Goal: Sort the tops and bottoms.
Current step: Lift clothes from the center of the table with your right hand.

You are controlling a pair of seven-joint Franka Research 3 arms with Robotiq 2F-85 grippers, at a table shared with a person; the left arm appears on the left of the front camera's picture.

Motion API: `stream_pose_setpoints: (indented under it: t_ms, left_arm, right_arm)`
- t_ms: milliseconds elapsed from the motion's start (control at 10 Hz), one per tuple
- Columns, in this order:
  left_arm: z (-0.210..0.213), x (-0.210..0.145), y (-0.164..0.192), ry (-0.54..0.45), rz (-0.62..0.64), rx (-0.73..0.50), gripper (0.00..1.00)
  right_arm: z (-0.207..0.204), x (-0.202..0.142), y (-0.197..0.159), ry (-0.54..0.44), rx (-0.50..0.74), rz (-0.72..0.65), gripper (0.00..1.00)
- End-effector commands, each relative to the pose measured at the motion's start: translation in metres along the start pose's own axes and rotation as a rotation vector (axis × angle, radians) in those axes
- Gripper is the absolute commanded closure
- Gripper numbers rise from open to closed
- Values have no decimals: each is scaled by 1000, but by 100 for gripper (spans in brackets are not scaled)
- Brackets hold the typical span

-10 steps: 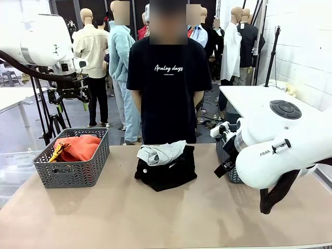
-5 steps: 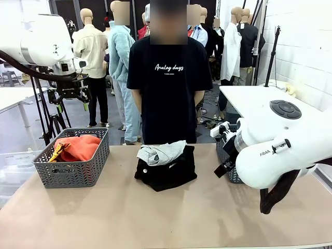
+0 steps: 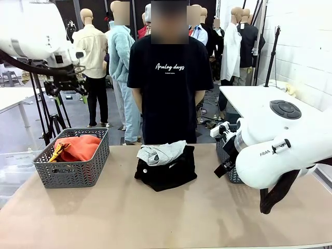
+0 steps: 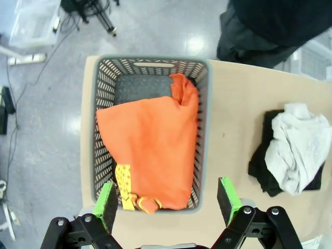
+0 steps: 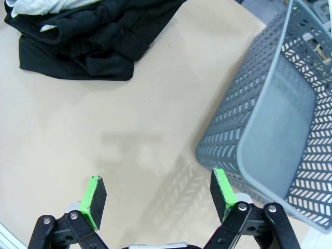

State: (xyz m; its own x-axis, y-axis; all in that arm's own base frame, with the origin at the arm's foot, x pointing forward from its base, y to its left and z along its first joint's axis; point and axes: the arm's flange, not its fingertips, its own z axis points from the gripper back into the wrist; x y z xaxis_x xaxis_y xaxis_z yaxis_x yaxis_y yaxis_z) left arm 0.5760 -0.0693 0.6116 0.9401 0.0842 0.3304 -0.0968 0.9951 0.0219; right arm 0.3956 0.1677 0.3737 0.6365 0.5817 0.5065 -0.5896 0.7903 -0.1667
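Quick status from me. Both my grippers are released, jaws spread wide, nothing in either.

From the front camera, my left gripper (image 3: 70,93) hangs high above the left basket (image 3: 72,171) at my left end of the table (image 3: 155,223). The red-orange top (image 3: 78,148) bulges up to the rim there. My left wrist camera looks straight down into that basket, so it gives me more. The top is spread over most of the inside, with its yellow patches (image 4: 123,181) bunched at the end nearest my fingers and a bare bit of basket floor at the far end. That view also catches the pile off to one side, with the pale grey top (image 4: 295,145) lying on the black bottoms (image 4: 258,166).

The front view places that pile for me. It's mid-table at the far edge, right in front of the person (image 3: 168,78) in the black T-shirt, well apart from both baskets.

From the front, my right arm covers most of the right basket (image 3: 224,155). The right wrist camera helps here. My right gripper (image 5: 159,196) is over bare tabletop, with that grey lattice basket just beside one finger. The black bottoms are farther off, with a sliver of the grey top at the picture's edge.
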Motion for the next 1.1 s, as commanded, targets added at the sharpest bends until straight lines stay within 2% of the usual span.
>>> stream_pose_setpoints:
  t_ms: [0, 200, 300, 400, 500, 600, 700, 900, 1000]
  left_arm:
    - [29, -68, 6, -103, -128, -105, 0]
    - [58, -119, 8, -78, -266, -195, 0]
    - [72, -144, 9, -123, -323, -237, 0]
    - [80, -161, 11, -185, -326, -251, 0]
    - [84, -170, 14, -204, -331, -244, 0]
    - [85, -162, 27, -248, -299, -99, 0]
    - [91, -162, 3, -159, -323, -215, 0]
    - [96, -171, 15, -198, -319, -184, 0]
    - [90, -182, 4, -197, -369, -196, 0]
  right_arm:
    - [0, 0, 0, 0, 1, -3, 0]
    - [0, 0, 0, 0, 1, -3, 0]
    - [0, 0, 0, 0, 1, -3, 0]
    - [0, 0, 0, 0, 1, -3, 0]
    - [0, 0, 0, 0, 1, -3, 0]
    - [0, 0, 0, 0, 1, -3, 0]
    - [0, 0, 0, 0, 1, -3, 0]
    - [0, 0, 0, 0, 1, -3, 0]
    - [0, 0, 0, 0, 1, -3, 0]
